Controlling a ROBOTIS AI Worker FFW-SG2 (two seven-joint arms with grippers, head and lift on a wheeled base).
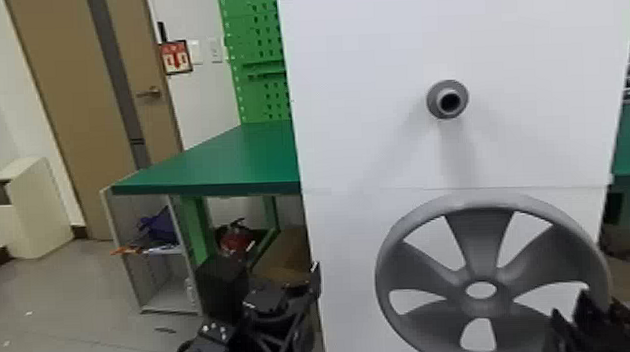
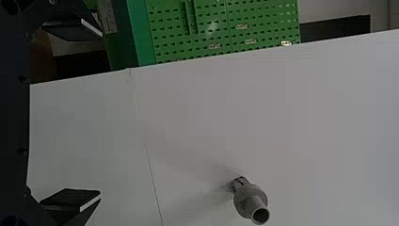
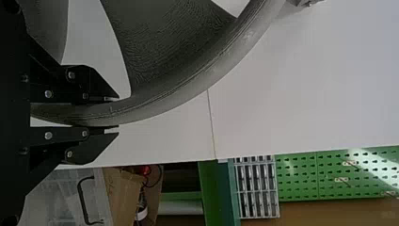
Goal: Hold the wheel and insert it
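Note:
In the head view my right gripper (image 1: pixel 579 319) is at the lower right, on the rim of the grey spoked wheel (image 1: pixel 477 257). The wheel stands upright before the white panel, below the grey peg (image 1: pixel 448 99) that juts from it. In the right wrist view the fingers of my right gripper (image 3: pixel 115 113) are shut on the rim of the wheel (image 3: pixel 164 94), one on each side. My left gripper (image 1: pixel 283 309) is left of the panel, holding nothing. The left wrist view has my left gripper (image 2: pixel 94 113) with fingers wide apart, and the peg (image 2: pixel 250 200) beyond them.
The white panel (image 1: pixel 366 86) stands in front of a green workbench (image 1: pixel 218 156). Shelves (image 1: pixel 163 293) and a cardboard box (image 1: pixel 222 284) are under the bench at left. In the right wrist view, a cardboard box (image 3: pixel 123 193) lies beyond the panel's edge.

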